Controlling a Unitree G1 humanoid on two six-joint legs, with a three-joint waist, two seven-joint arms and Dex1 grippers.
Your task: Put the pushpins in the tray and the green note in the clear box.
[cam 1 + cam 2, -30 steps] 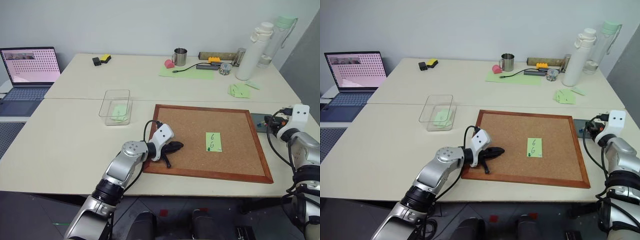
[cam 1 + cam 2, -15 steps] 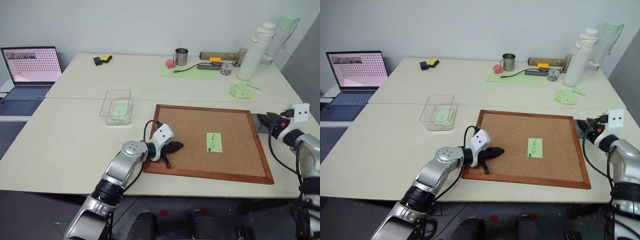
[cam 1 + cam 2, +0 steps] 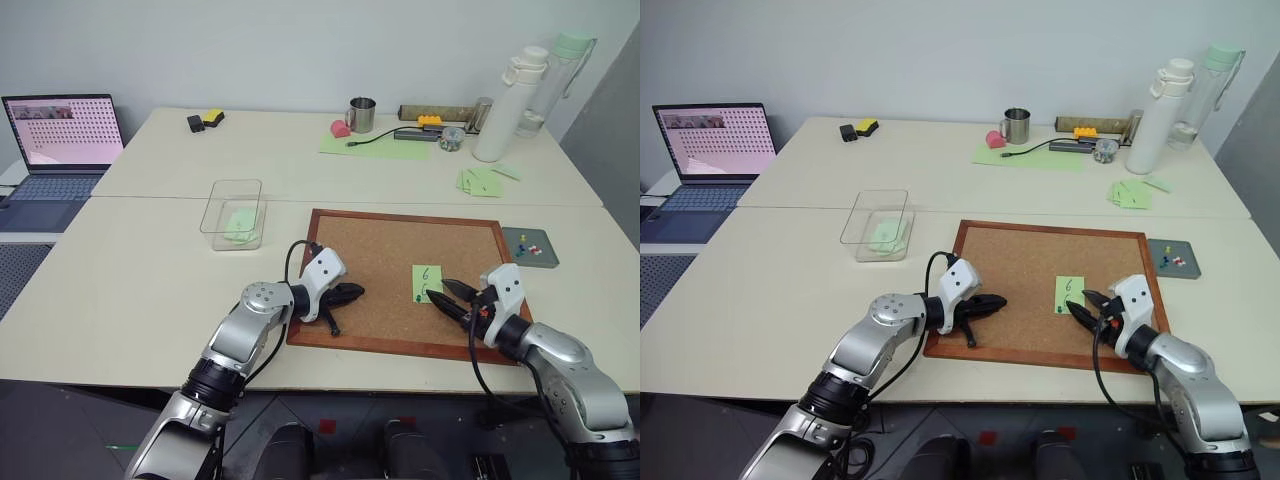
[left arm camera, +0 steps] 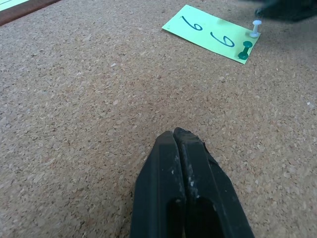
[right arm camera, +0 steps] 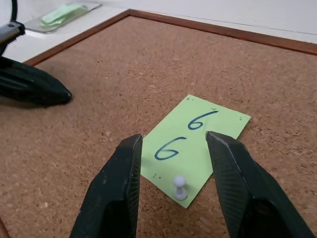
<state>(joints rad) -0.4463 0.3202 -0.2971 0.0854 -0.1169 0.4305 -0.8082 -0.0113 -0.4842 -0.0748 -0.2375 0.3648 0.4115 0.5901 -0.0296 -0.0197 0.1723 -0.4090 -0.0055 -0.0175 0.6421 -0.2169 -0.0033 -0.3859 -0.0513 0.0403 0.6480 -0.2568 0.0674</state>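
Observation:
The green note (image 3: 427,283) marked "6 6" lies flat on the corkboard (image 3: 380,250). A dark green pushpin (image 4: 243,49) stands at its near corner, and a white pin (image 5: 179,186) stands beside it. My right gripper (image 3: 447,296) is open and low over the board. Its fingertips (image 5: 133,148) flank the pinned end of the note without touching it. My left gripper (image 3: 355,292) is shut and empty, resting on the board's left part and pointing toward the note. The dark-grey tray (image 3: 520,237) lies right of the board with several small pins in it. The clear box (image 3: 213,205) stands left of the board.
A blank green slip (image 3: 239,222) lies inside the clear box. At the back of the table are a metal mug (image 3: 360,113), a white bottle (image 3: 500,105), a large green sheet (image 3: 375,145) and loose green slips (image 3: 480,180). A laptop (image 3: 60,135) stands far left.
My right arm has swung in from beside the tray to the note's near end on the corkboard, which leaves the tray in plain sight. The left arm has stayed still.

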